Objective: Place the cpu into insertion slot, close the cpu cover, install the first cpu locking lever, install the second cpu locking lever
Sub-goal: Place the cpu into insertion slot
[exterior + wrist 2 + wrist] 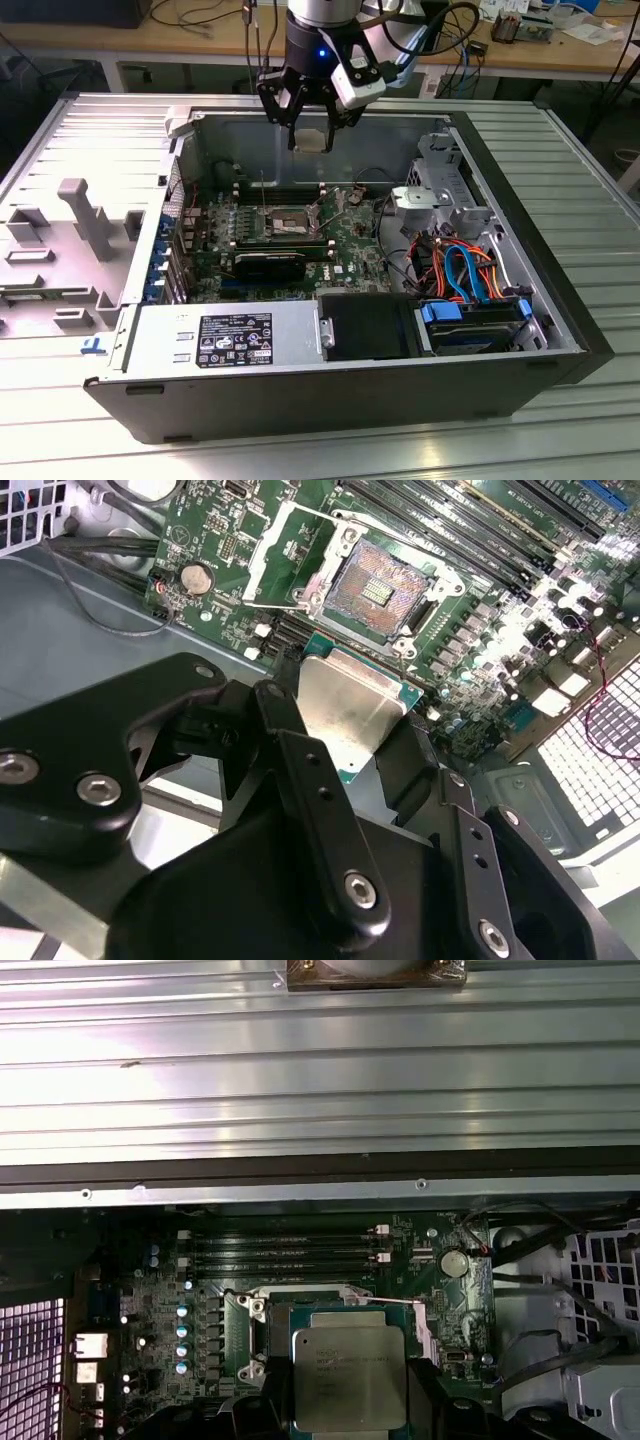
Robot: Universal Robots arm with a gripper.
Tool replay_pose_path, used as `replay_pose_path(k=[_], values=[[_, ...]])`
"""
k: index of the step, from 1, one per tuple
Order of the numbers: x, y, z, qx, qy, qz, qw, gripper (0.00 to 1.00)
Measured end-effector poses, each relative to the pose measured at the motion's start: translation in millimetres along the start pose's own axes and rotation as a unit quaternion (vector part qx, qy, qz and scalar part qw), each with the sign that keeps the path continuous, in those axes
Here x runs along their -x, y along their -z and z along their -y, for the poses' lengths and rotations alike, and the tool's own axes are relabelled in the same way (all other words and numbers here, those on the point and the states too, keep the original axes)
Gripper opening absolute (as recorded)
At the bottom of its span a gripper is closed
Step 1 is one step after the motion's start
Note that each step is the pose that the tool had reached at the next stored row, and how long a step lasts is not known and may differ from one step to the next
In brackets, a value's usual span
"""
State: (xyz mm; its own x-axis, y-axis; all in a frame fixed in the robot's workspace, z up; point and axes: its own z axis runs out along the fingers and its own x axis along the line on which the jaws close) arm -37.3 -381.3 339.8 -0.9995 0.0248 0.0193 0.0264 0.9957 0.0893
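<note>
My gripper [310, 125] hangs over the open computer case, shut on the cpu [311, 139], a flat silver-grey square chip. In both wrist views the black fingers [295, 750] clamp the cpu [350, 705] [350, 1375] by two opposite edges. Below and ahead lies the insertion slot [385, 585] [283, 222], a dark square socket with its pin field bare and a metal rim. The cpu cover [265, 560] stands swung up beside the socket, a thin silver frame. In the first wrist view the cpu covers most of the socket rim [300, 1305].
Long memory slots [285, 1250] run beside the socket. A black card [270, 265] sits on the board toward the case front, with the power supply [230, 340] below it. Coloured cables [465, 270] and a drive cage fill the exterior view's right. The case wall [320, 1080] rises behind.
</note>
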Motion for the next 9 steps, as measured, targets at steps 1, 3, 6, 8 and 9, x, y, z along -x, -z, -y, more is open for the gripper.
replay_pose_path(k=[1, 3, 6, 8, 9], values=[[0.0, -0.2, 0.2, 0.0000, 0.000, 0.0000, 1.0000, 0.55], [0.0, -0.4, 0.5, 0.0000, 0.000, 0.0000, 1.0000, 0.55], [0.0, -0.7, 0.9, 0.0000, 0.000, 0.0000, 1.0000, 0.55], [0.0, -1.3, 1.8, 0.0000, 0.000, 0.0000, 1.0000, 0.55], [0.0, -1.9, 2.3, 0.0000, 0.000, 0.0000, 1.0000, 0.55]])
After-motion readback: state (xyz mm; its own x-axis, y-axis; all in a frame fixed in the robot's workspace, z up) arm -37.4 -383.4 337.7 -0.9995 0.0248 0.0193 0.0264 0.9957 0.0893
